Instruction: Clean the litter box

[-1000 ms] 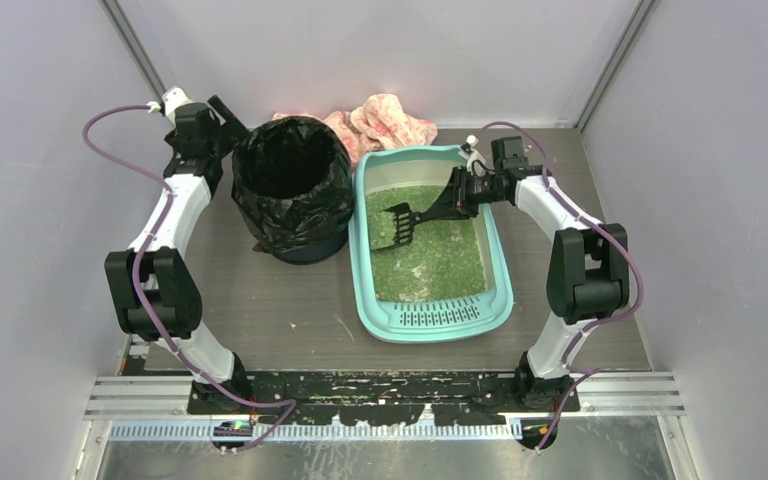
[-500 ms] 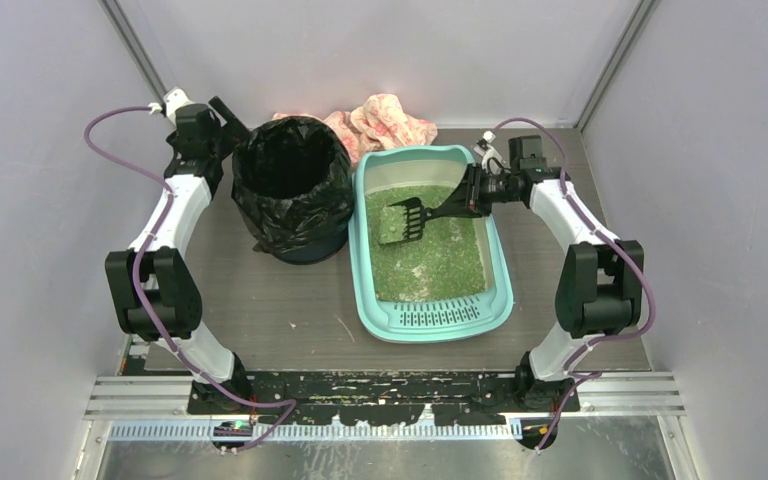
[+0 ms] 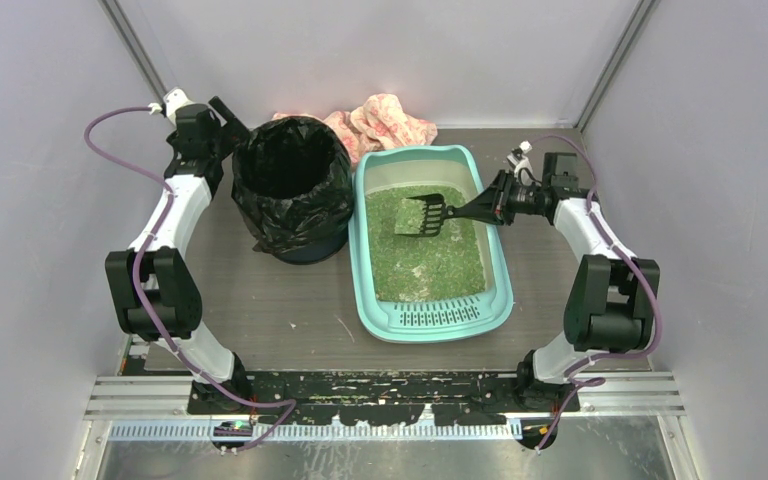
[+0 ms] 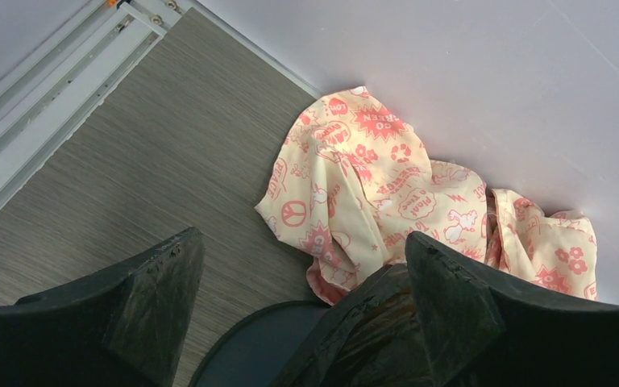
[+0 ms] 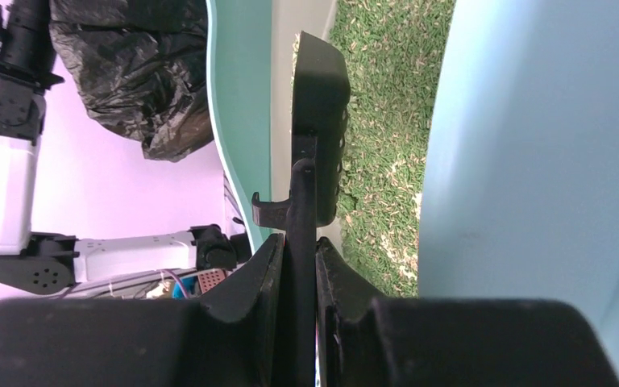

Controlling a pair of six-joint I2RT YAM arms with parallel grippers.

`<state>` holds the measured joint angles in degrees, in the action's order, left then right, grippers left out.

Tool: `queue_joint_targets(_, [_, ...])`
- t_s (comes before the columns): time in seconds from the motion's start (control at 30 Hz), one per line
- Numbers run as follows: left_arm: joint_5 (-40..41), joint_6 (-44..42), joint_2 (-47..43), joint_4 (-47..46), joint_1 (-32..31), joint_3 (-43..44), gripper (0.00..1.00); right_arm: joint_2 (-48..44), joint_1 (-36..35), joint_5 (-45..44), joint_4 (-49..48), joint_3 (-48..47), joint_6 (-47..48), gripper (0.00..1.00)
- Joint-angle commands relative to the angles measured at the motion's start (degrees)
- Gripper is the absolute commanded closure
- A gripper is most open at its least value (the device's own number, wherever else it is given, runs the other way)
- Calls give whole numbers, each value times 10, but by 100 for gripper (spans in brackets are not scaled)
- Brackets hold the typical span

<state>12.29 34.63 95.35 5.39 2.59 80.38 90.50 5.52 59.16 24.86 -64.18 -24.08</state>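
Note:
The mint-teal litter box (image 3: pixel 430 318) lies mid-table, holding green litter (image 3: pixel 425 260). My right gripper (image 3: pixel 495 204) is over the box's right rim and is shut on the handle of a black slotted scoop (image 3: pixel 420 215). The scoop's head sits over the litter at the far half of the box. In the right wrist view the gripper (image 5: pixel 298 246) pinches the thin handle, and the scoop head (image 5: pixel 320 89) stands edge-on above the litter (image 5: pixel 379 121). My left gripper (image 3: pixel 222 122) is open and empty at the far left rim of the bin, fingers (image 4: pixel 157 282) spread.
A round bin lined with a black bag (image 3: pixel 290 185) stands left of the litter box, close beside it. A patterned pink-and-cream cloth (image 3: pixel 385 120) lies bunched against the back wall; it also shows in the left wrist view (image 4: pixel 371 185). Grey walls close in on both sides.
My right arm has drawn back to the right, pulling the scoop right and toward the far end of the box. The left arm has not moved.

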Motion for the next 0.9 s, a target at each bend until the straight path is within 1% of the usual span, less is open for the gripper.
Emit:
queue_joint_targets(0.0, [-4, 7, -22, -34, -4, -1, 6, -43, 18, 47, -82, 14, -48, 99])
queue_joint_targets(0.1, [-6, 13, -17, -34, -6, -1, 6, -36, 4, 50, -100, 19, -66, 99])
queue_joint_targets(0.17, [-9, 16, -12, -37, -7, 2, 6, -37, -2, 52, -84, 16, -54, 99])
queue_joint_targets(0.3, [-9, 15, -9, -36, -10, 8, 6, -56, 18, 52, -107, 31, -62, 99])
queue_joint_targets(0.43, [-8, 15, -7, -36, -10, 11, 6, -64, 36, 63, -192, 69, -130, 99])
queue_joint_targets(0.47, [-8, 15, -6, -36, -10, 11, 6, -64, 34, 63, -215, 77, -148, 99])
queue_joint_targets(0.57, [-9, 16, -4, -36, -10, 13, 6, -56, 11, 62, -334, 109, -228, 99])
queue_joint_targets(0.63, [-10, 19, -2, -38, -10, 14, 6, -55, 4, 62, -370, 117, -253, 99])
queue_joint_targets(0.8, [-11, 17, -4, -36, -11, 18, 6, -84, 60, 64, -378, 141, -250, 99])
queue_joint_targets(0.87, [-11, 17, -5, -35, -11, 18, 6, -78, 54, 61, -355, 136, -232, 99])
